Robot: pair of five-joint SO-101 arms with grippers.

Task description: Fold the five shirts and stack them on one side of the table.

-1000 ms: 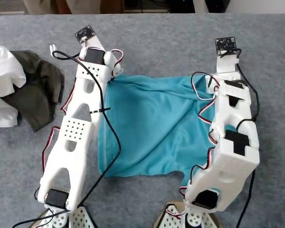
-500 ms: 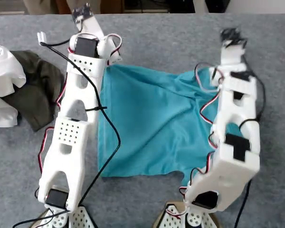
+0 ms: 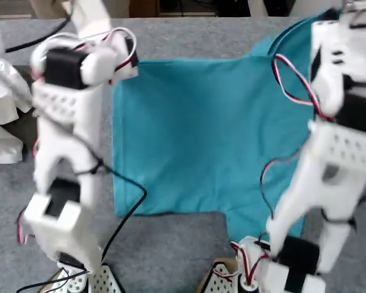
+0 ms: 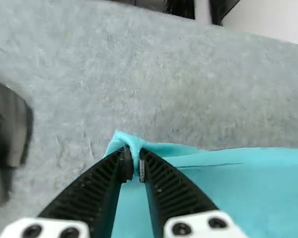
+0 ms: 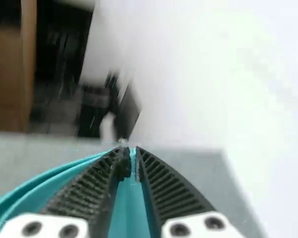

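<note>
Grey worktop [image 3: 219, 36] carried a teal shirt [image 3: 195, 134], stretched smooth between the two arms, near hem lying on the surface. A white shirt [image 3: 3, 104] lay bunched at the worktop's left edge, touching a dark shirt [image 3: 25, 127]. Left gripper [image 4: 132, 166] was clamped on a far corner of the teal shirt, cloth pinched between its tips. Right gripper [image 5: 130, 161] was closed on the shirt's other far edge, up off the worktop.

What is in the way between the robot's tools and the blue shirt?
Nothing visible is in the way. The left tool is shut on a corner of the teal shirt, and the right tool is shut on its edge.
</note>
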